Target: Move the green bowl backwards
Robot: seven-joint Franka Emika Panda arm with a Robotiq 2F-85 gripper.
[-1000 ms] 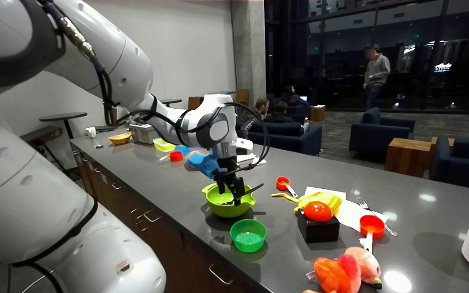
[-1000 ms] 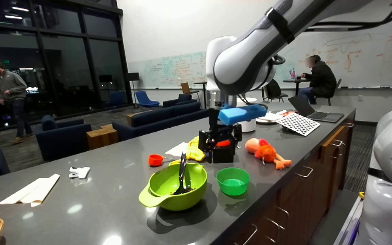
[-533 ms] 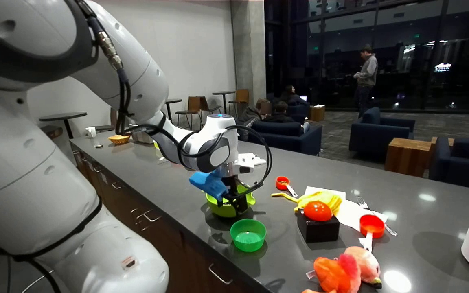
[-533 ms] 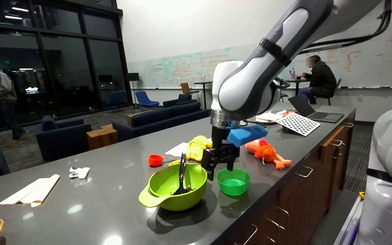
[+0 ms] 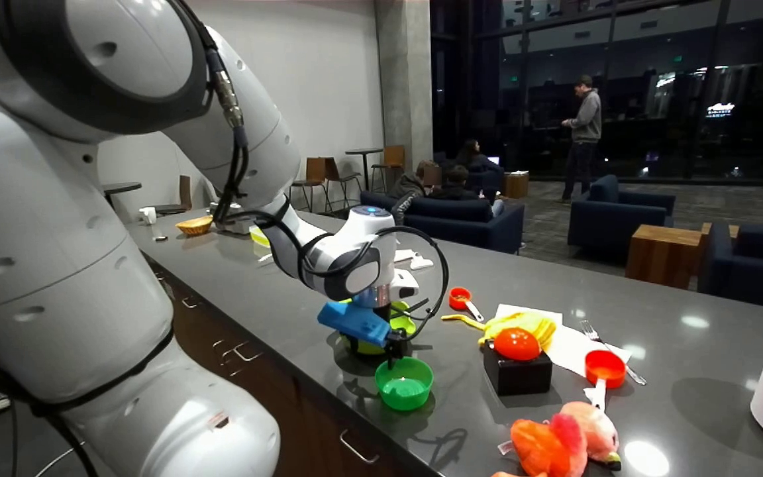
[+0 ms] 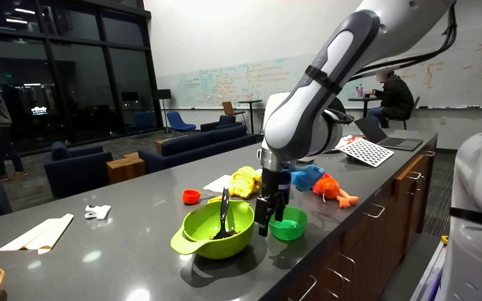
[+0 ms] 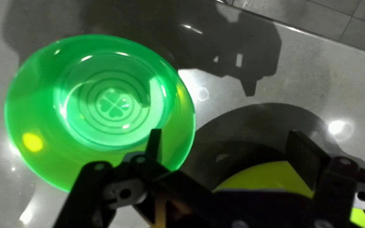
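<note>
Pincer (image 7: 226, 139) is wide and holding nothing, with one jaw lined up over the inside of the green bowl (image 7: 109, 95) and the other out past its rim, toward the lime mixing bowl (image 6: 228, 246). We figure that straddle is on purpose: pinch the wall, then drag or lift the thing backwards. Can't say for sure whether the inner jaw is below the rim or just above it, since the wrist view flattens depth. The gap between the two bowls probably helps, because the outer jaw needs room, and we'd rather not bump the black utensil (image 6: 224, 205) leaning in the lime one.

As for the green bowl, it sits upright on the tabletop (image 6: 119, 251), near the edge, just beside the lime one but not touching. Round, low, see-through plastic, nothing in it, four-leaf clover and rings on the base.
</note>
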